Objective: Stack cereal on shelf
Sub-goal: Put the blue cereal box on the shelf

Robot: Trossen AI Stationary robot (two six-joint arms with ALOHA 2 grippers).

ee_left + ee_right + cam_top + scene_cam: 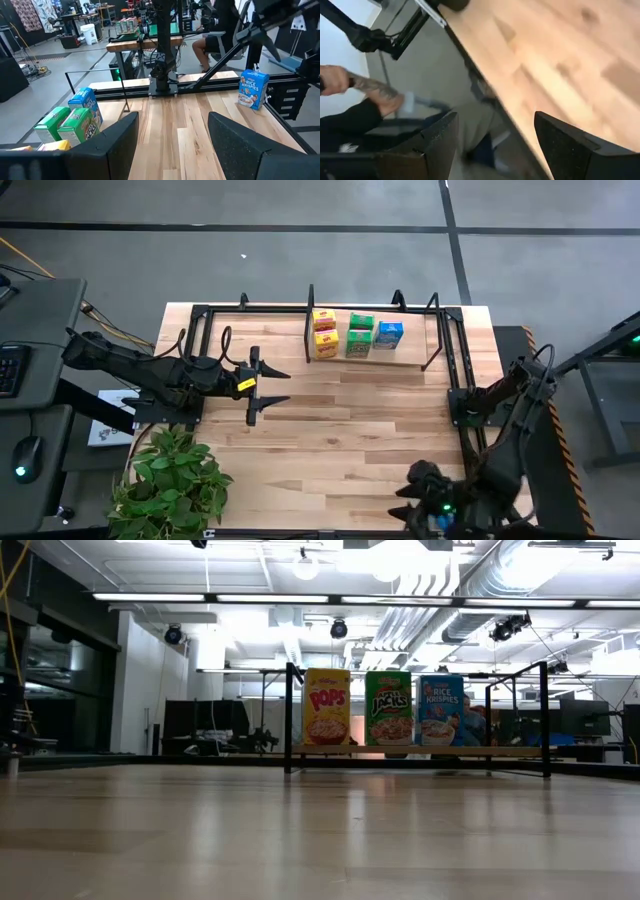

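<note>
Cereal boxes (357,336) sit lined up on the shelf (400,358); left gripper (272,386) just below it and right gripper (402,492) well away both have jaws apart, empty.

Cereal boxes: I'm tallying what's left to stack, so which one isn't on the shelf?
The blue Rice Krispies box, standing alone on the tabletop in the left wrist view; the rest sit together on the shelf.
</note>
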